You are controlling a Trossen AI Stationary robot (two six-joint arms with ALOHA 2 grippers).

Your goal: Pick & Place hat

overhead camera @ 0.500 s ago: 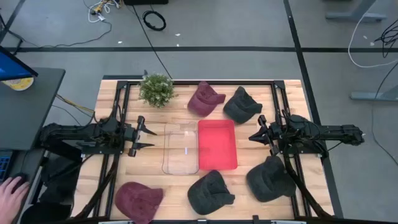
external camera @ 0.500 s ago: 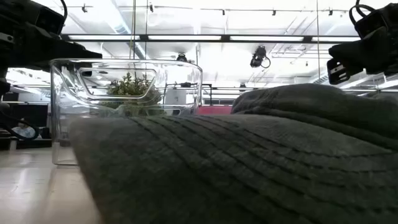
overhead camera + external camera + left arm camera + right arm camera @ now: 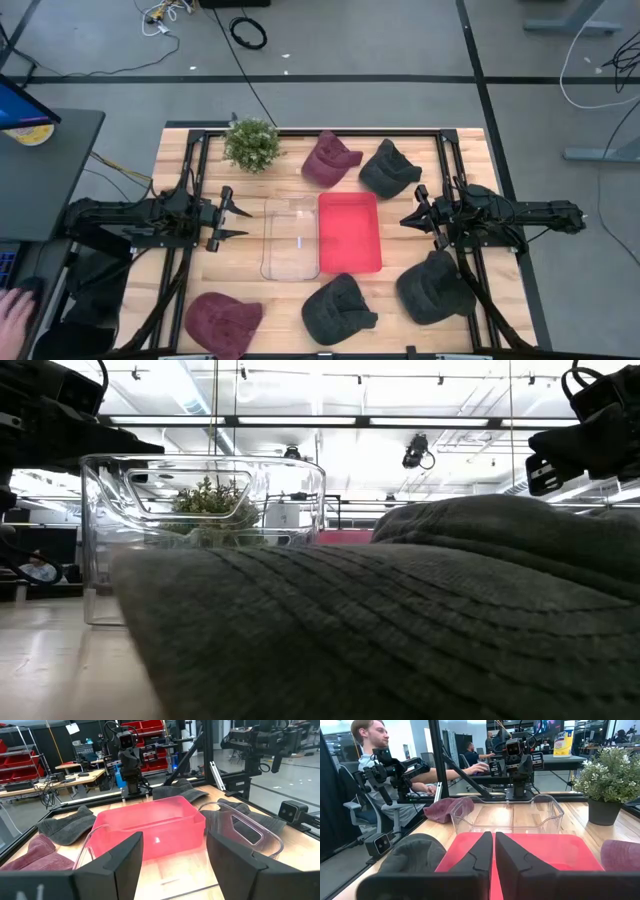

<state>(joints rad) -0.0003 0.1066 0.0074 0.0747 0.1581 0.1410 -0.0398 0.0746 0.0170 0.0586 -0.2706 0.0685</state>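
Several caps lie crown-up on the wooden table. A maroon one (image 3: 330,157) and a dark grey one (image 3: 388,167) are near the far edge. Another maroon one (image 3: 222,322) and two dark grey ones (image 3: 338,308) (image 3: 432,287) are near the near edge. The nearest grey cap (image 3: 400,620) fills the low view. My left gripper (image 3: 235,220) (image 3: 172,845) hovers open, left of the clear bin (image 3: 290,238). My right gripper (image 3: 410,218) (image 3: 494,837) hovers shut, right of the red bin (image 3: 349,232). Neither touches anything.
The clear bin (image 3: 240,827) and red bin (image 3: 530,851) stand side by side at the table's middle. A potted plant (image 3: 251,143) stands at the far left. Black frame rails (image 3: 190,160) run along both sides. A person (image 3: 375,750) sits beyond the left edge.
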